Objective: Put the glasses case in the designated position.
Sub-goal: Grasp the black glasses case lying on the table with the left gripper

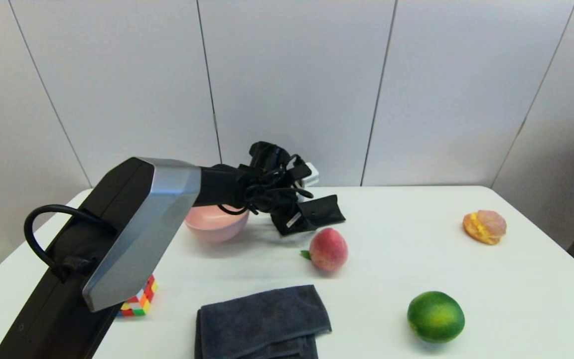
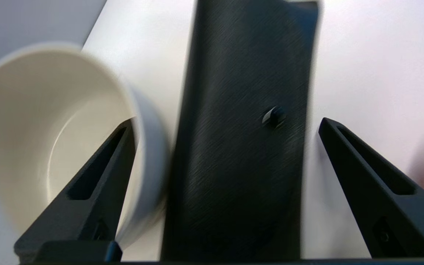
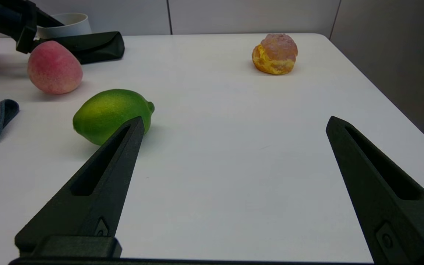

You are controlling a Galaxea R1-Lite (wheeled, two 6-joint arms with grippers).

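Black, soft glasses case (image 2: pixel 241 147) lies at the table's far side between white cup (image 2: pixel 50 140) and peach (image 1: pixel 328 249). Your left gripper (image 2: pixel 226 125) straddles it, fingers spread. Expect light, floppy handling: pinch across its middle. Right gripper (image 3: pixel 234 125) idles, spread.

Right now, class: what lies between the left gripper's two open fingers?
In the left wrist view, the glasses case lies lengthwise between the left gripper's spread fingers, neither touching it. A white cup sits beside one finger.
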